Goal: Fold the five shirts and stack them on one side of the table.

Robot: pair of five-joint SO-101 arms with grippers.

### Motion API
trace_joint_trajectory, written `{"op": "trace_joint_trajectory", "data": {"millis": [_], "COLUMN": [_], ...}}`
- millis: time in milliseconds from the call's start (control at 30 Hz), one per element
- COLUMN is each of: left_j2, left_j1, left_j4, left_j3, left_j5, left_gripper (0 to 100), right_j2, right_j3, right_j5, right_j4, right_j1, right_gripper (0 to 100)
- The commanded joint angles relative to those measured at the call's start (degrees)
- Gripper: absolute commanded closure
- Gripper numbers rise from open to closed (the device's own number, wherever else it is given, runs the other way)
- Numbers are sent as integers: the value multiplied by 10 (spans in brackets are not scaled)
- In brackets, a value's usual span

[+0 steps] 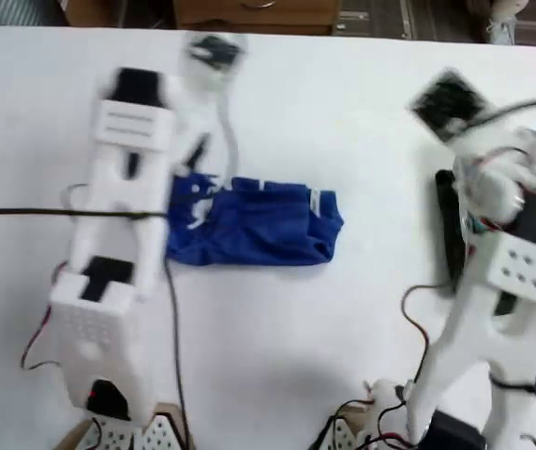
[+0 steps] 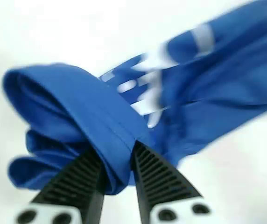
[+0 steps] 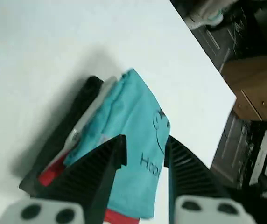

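One blue shirt (image 2: 77,102) is pinched by left pincer (image 2: 116,153).

Bunched blue shirt (image 1: 254,225) (stack (image 3: 129,112) well apart)

The table (image 1: 343,103) is bare on the far side of the blue shirt (image 1: 254,225), and between the shirt and the stack (image 1: 448,234) at the right. The left arm (image 1: 118,216) covers the shirt's left end. The right arm (image 1: 512,262) overhangs the stack. Cables (image 1: 176,347) trail along the near edge.
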Motion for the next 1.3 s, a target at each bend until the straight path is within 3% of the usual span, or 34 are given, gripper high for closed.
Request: {"op": "trace_joint_trajectory", "data": {"millis": [0,200,467,833,1067,1267], "left_j2": [-22,59,209,361,334,257], "left_j1": [80,167,237,256,253,190], "left_j4": [4,3,-6,2,5,5], "left_j3": [-39,-131,-235,-317,-384,-420], "left_j5": [4,16,16,14,13,16], "left_gripper": [980,980,979,961,793,778], "right_j2": [-60,-128,-189,-223,-223,-223], "right_j3": [5,98,157,187,217,220], "right_j5": [-6,-1,-1,0,0,0], "right_j4": [12,7,5,2,2,2], "right_j1": [91,210,311,313,281,280], "right_gripper": [858,858,858,858,858,858]}}
